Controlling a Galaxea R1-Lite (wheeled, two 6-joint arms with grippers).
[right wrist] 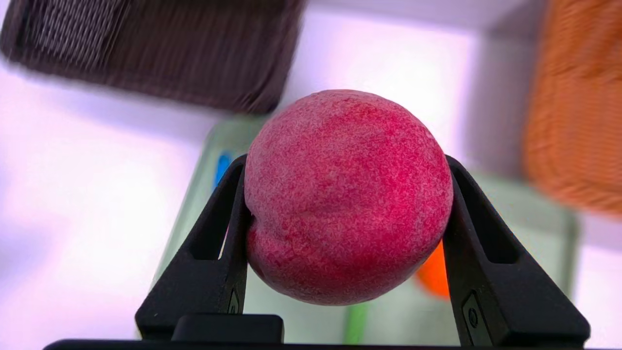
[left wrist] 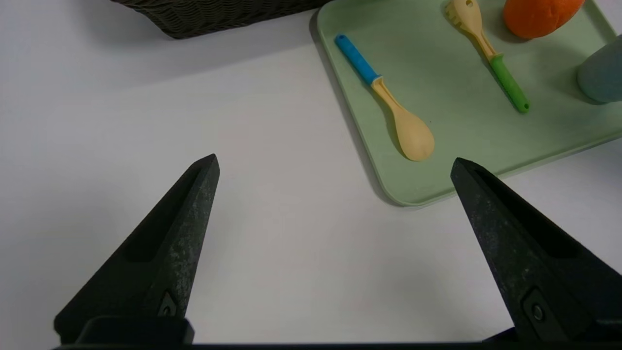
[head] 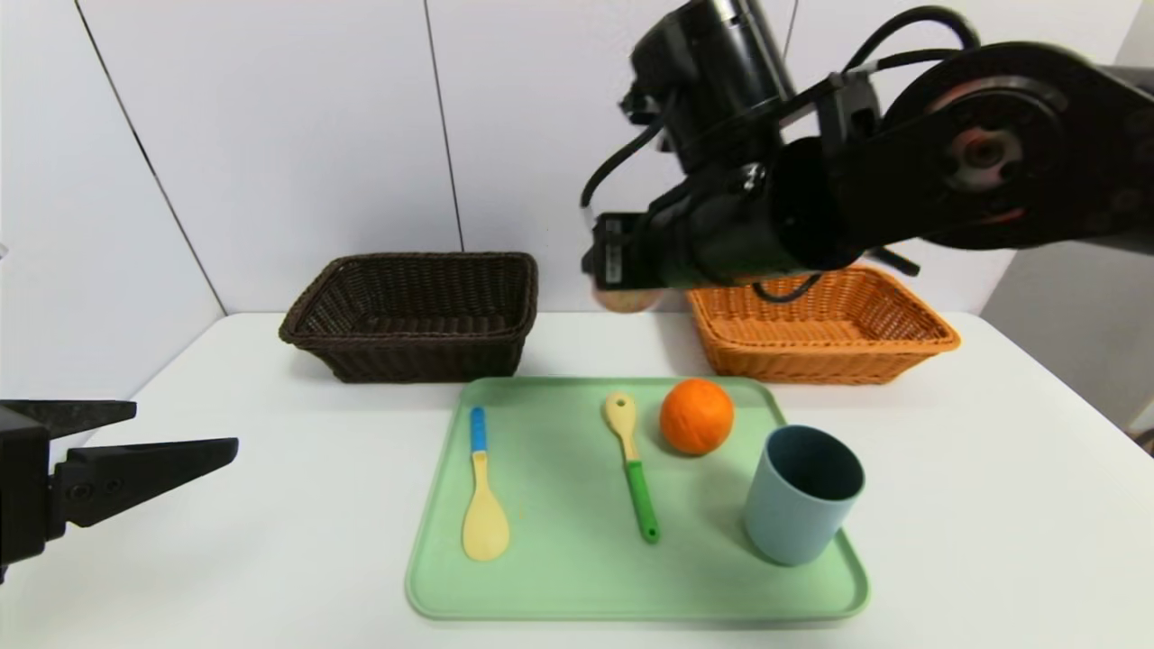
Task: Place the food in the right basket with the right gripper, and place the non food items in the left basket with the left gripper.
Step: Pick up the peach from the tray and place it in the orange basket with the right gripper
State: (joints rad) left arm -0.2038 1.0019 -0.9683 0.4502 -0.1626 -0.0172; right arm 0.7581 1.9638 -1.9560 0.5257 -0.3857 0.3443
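Peach gripped, right tool | white table (white wall)

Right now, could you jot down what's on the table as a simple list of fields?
Right gripper: raised, shut on the peach, short of the orange basket
Left gripper: open, low over bare table, holding nothing
Tray: orange, cup, blue spoon, green spoon
Brown basket: empty as far as visible
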